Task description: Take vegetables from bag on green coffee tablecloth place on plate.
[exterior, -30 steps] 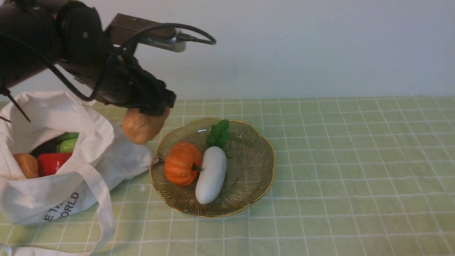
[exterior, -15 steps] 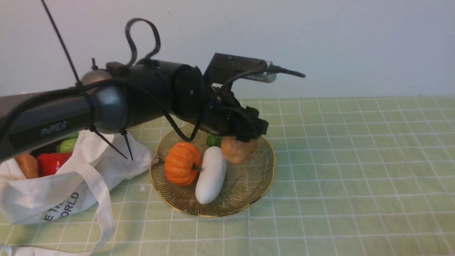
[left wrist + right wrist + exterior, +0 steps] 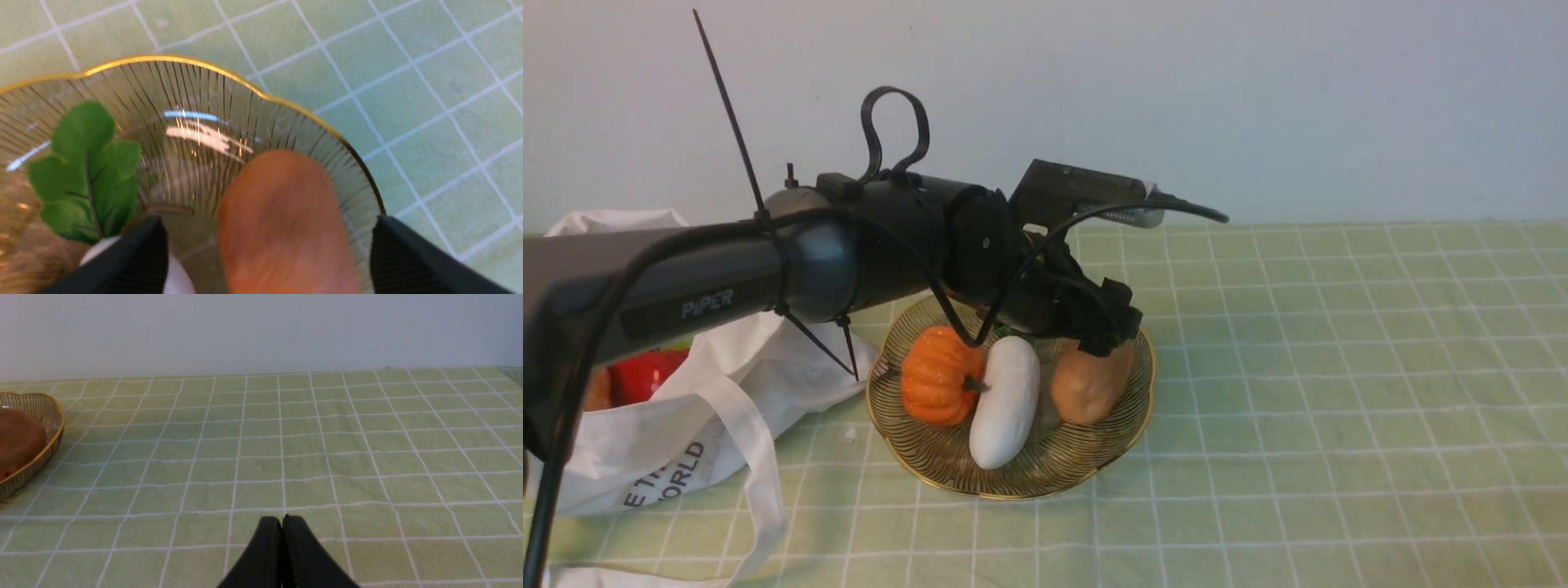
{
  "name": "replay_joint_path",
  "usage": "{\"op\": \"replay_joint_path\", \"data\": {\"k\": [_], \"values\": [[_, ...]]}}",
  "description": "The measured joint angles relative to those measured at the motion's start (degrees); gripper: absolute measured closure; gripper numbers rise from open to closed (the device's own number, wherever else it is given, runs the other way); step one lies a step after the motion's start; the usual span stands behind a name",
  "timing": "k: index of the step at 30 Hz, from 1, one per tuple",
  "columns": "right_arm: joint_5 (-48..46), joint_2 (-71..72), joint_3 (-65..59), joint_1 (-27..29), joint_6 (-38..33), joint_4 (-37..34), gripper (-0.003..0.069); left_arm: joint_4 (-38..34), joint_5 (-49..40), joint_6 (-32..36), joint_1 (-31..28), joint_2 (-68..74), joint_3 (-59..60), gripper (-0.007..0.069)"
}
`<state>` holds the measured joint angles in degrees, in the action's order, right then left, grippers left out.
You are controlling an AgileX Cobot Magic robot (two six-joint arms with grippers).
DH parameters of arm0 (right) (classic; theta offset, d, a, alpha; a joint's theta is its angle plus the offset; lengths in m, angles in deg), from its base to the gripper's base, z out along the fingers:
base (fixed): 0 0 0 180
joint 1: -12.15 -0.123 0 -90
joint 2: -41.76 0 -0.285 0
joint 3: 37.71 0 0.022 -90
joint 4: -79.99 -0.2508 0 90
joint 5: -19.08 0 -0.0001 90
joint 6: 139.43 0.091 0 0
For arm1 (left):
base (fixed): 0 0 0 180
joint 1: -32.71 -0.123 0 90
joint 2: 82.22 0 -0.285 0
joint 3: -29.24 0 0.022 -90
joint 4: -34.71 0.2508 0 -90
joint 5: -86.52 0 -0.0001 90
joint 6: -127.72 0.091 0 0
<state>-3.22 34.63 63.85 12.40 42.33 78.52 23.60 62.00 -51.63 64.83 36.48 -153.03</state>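
Note:
The gold wire plate (image 3: 1145,392) on the green coffee tablecloth (image 3: 1339,367) holds an orange pumpkin (image 3: 939,376), a white radish (image 3: 1006,400) with green leaves (image 3: 86,171) and a brown potato (image 3: 1090,384). My left gripper (image 3: 1107,341) hovers just above the potato (image 3: 282,224), open, with a gap on each side of it. The white bag (image 3: 645,441) lies at the left. A red pepper (image 3: 645,371) shows inside it, partly behind my left arm. My right gripper (image 3: 282,518) is shut and empty, low over bare cloth to the right of the plate (image 3: 55,428).
My left arm stretches across the bag and the plate's back half, hiding part of the bag's mouth. A long white strap (image 3: 760,490) trails toward the front edge. A pale wall (image 3: 1339,106) bounds the table at the back.
My left arm swung right from beside the bag to over the plate with the potato. It lowered, the jaws opened, and the potato now lies in the plate beside the radish.

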Motion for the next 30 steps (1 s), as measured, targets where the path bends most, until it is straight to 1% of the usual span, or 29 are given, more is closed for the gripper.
{"op": "replay_joint_path", "data": {"k": [2,3,5,6,7,8,9,10,11,13,16,20,24,30], "values": [[0.0,0.0,0.0,0.0,0.0,0.0,0.0673,0.21,-1.54,0.0,0.0,-0.53,-0.11,-0.0038],[0.0,0.0,0.0,0.0,0.0,0.0,0.0673,0.54,-2.87,0.0,0.0,-1.02,-0.35,-0.0041],[0.0,0.0,0.0,0.0,0.0,0.0,0.0673,2.01,-5.29,0.0,0.0,-2.42,-1.15,-0.0016],[0.0,0.0,0.0,0.0,0.0,0.0,0.0673,3.48,-7.21,-0.17,0.0,-4.29,-1.83,0.0037],[0.0,0.0,0.0,0.0,0.0,0.0,0.0673,3.67,-7.68,-0.35,0.0,-4.97,-1.98,0.0058],[0.0,0.0,0.0,0.0,0.0,0.0,0.0673,4.75,-8.93,-1.07,0.0,-6.89,-2.34,0.0124],[0.0,0.0,0.0,0.0,0.0,0.0,0.0673,6.03,-10.11,-2.26,0.0,-9.68,-2.58,0.0224],[0.0,0.0,0.0,0.0,0.0,0.0,0.0673,7.59,-11.95,-3.69,0.0,-14.47,-2.81,0.0386],[0.0,0.0,0.0,0.0,0.0,0.0,0.0673,8.64,-12.93,-4.47,0.0,-17.93,-2.86,0.0507],[0.0,0.0,0.0,0.0,0.0,0.0,0.0673,9.21,-13.82,-4.83,0.0,-24.91,-2.86,0.0599],[0.0,0.0,0.0,0.0,0.0,0.0,0.0673,9.24,-14.5,-4.89,0.0,-31.68,-2.74,0.0624],[0.0,0.0,0.0,0.0,0.0,0.0,0.0673,9.14,-14.64,-5.17,0.0,-38.35,-1.28,0.0629],[0.0,0.0,0.0,0.0,0.0,0.0,0.0673,9.02,-14.69,-5.83,0.0,-48.93,4.63,0.0629],[0.0,0.0,0.0,0.0,0.0,0.0,0.0673,7.49,-16.0,-6.14,0.0,-64.71,18.81,0.0629]]}}
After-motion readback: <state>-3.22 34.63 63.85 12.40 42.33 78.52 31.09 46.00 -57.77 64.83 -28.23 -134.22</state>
